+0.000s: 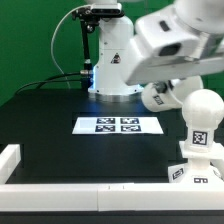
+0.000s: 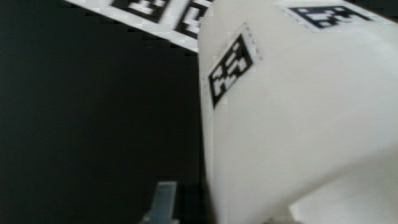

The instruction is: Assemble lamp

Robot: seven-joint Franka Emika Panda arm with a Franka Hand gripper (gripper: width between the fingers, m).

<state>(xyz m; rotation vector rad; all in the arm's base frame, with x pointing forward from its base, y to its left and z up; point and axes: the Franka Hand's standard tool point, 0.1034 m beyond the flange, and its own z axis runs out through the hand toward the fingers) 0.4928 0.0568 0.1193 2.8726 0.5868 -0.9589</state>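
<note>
The exterior view looks slightly down across the black table (image 1: 45, 125) toward the arm (image 1: 112, 62), the wrist view sits close against a white lamp part (image 2: 294, 130), and both catch the marker board (image 1: 118, 125).

light: bright, even | glare: whites near blown out | wrist view: soft, blurred close-up | shadows: faint on black counter (image 1: 50, 112)

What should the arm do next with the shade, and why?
Probably carry the shade toward the exterior view's right until it hangs over the bulb. The gripper looks shut on the shade's wall. The bulb stands upright on the base with nothing over it, and the shade sits apart from it, so closing that gap seems the next step.
</note>
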